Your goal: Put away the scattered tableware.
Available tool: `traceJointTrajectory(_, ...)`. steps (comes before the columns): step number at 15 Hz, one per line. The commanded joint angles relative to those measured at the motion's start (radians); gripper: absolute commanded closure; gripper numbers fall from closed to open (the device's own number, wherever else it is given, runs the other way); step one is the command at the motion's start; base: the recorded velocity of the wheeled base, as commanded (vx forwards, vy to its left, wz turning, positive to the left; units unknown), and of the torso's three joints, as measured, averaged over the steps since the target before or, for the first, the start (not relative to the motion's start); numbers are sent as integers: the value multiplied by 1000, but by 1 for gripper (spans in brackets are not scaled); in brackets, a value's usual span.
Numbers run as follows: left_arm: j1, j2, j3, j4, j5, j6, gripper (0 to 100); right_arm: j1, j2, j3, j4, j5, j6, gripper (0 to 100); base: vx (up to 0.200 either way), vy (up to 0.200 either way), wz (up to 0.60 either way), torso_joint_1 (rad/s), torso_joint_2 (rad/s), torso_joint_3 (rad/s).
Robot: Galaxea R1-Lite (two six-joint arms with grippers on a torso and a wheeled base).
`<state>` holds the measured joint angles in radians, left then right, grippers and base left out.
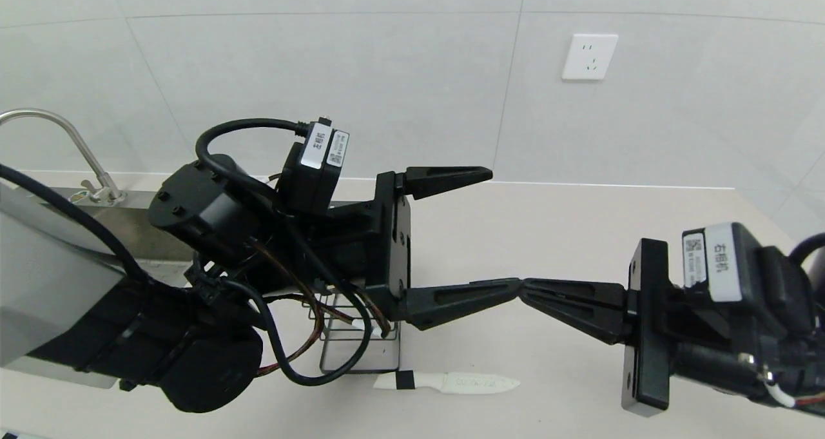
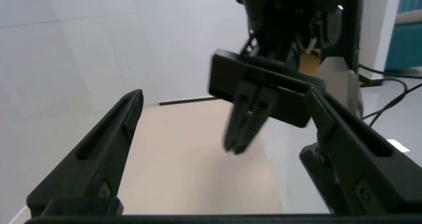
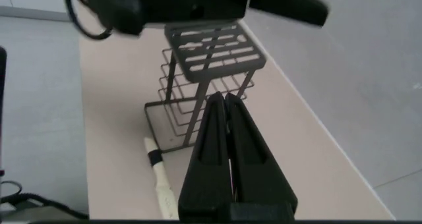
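White knife (image 1: 451, 382) beside wire rack (image 3: 214, 53) looks light, stiff, slick, so take its handle; left gripper (image 1: 504, 230) spread, right gripper (image 1: 528, 289) closed, empty.

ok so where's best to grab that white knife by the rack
Take the white knife by its handle end near the black band, coming straight down from above, jaws across its width. It lies flat on the counter, so only its narrow sides are free.
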<state>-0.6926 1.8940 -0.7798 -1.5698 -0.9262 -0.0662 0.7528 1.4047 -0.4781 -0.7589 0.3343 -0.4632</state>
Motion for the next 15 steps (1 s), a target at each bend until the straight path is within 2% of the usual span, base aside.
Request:
traceJointTrajectory(1, 47, -13, -3, -1, 1, 19, 0, -1, -3, 53, 3, 0, 0, 100, 0, 0, 0, 0, 0, 0)
traceJointTrajectory(4, 57, -76, 30, -1, 1, 19, 0, -7, 13, 58, 9, -1, 3, 100, 0, 0, 0, 0, 0, 0)
traceJointTrajectory(6, 67, -174, 117, -1, 18, 29, 0, -3, 31, 96, 26, -20, 3, 100, 0, 0, 0, 0, 0, 0)
traceJointTrajectory(7, 70, -188, 128, -1, 24, 32, 0, -3, 31, 102, 29, -20, 3, 0, 0, 0, 0, 0, 0, 0)
traceJointTrajectory(9, 110, -340, 271, -1, 49, 45, 0, -4, 56, 182, 44, -60, 43, 0, 0, 0, 0, 0, 0, 0)
traceJointTrajectory(11, 186, -512, 435, -1, 52, 45, 0, -9, 123, 176, 35, -61, 170, 0, 0, 0, 0, 0, 0, 0)
traceJointTrajectory(13, 254, -612, 514, -1, 73, 32, 0, -10, 181, 157, 29, -60, 245, 0, 0, 0, 0, 0, 0, 0)
traceJointTrajectory(14, 340, -693, 573, -1, 98, 17, 0, -16, 232, 164, 29, -61, 248, 0, 0, 0, 0, 0, 0, 0)
traceJointTrajectory(15, 389, -748, 613, -1, 116, 2, 0, -16, 280, 144, 20, -63, 245, 0, 0, 0, 0, 0, 0, 0)
